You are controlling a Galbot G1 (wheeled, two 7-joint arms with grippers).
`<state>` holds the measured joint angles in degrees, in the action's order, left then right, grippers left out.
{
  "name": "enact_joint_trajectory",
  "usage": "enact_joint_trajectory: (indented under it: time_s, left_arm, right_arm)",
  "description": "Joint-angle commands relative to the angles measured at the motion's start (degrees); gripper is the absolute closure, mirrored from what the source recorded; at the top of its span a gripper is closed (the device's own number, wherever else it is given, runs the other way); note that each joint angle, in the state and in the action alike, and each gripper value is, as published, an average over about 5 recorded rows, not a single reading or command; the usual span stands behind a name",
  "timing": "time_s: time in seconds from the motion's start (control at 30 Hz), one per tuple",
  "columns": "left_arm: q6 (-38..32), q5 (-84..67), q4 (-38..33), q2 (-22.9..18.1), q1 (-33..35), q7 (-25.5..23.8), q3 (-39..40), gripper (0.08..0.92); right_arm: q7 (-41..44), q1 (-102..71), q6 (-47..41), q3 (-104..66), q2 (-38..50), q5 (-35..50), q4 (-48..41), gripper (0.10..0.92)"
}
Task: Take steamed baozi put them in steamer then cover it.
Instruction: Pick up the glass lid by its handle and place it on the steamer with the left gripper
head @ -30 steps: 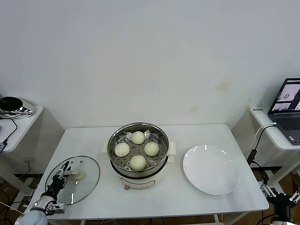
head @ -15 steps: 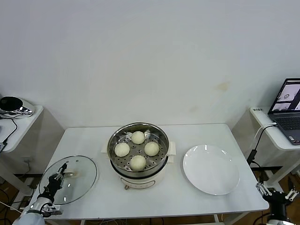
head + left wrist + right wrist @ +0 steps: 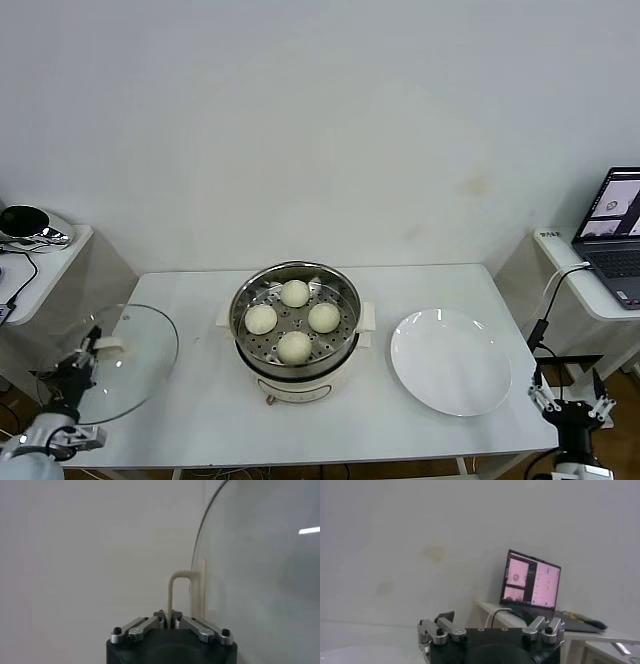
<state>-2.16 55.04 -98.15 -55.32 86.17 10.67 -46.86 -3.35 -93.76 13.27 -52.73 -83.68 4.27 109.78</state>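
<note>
Nearest us, our left gripper [image 3: 78, 365] pinches the handle [image 3: 178, 596] of the cover [image 3: 118, 362], holding it tilted off the worktop's [image 3: 200, 400] left edge. Our right gripper [image 3: 570, 400] hangs spread beside the right corner. Farther in, four baozi [image 3: 294, 346] sit in the steamer [image 3: 295, 325], a plate [image 3: 450, 361] beside it. A laptop [image 3: 618, 232] stands far right.

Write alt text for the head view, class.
The left hand holds the glass lid by its handle, lifted at the table's left edge. Four baozi sit in the open steamer; beside it a white plate.
</note>
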Motion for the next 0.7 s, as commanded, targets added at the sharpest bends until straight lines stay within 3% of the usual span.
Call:
enact_joint_trajectory:
  time_s: [0.03, 0.2, 0.33, 0.5, 0.7]
  left_arm:
    - [16.07, -6.67, -20.98, 7.14, 2.78, -9.28, 1.78, 0.856]
    - [19.75, -7.17, -23.63, 10.38, -4.62, -11.87, 12.99, 0.856]
    - [22.84, -6.33, -23.48, 10.62, -12.94, -13.55, 23.94, 0.856]
    - [28.44, -2.17, -23.91, 7.65, -21.42, -17.53, 35.4, 0.856]
    - [34.54, 3.36, -22.01, 1.39, -28.89, -23.12, 42.82, 0.856]
  right_arm:
    - [0.1, -0.13, 0.18, 2.41, -0.53, -2.26, -0.18, 0.203]
    - [-0.05, -0.52, 0.3, 3.89, -1.59, -4.11, 0.41, 0.203]
    - [-0.28, -0.55, 0.41, 4.86, -2.46, -5.57, 0.54, 0.203]
    - [-0.78, 0.1, 0.76, 5.76, -3.85, -7.43, 0.11, 0.203]
    - [-1.36, 1.38, 0.83, 6.94, -5.33, -9.34, -1.21, 0.203]
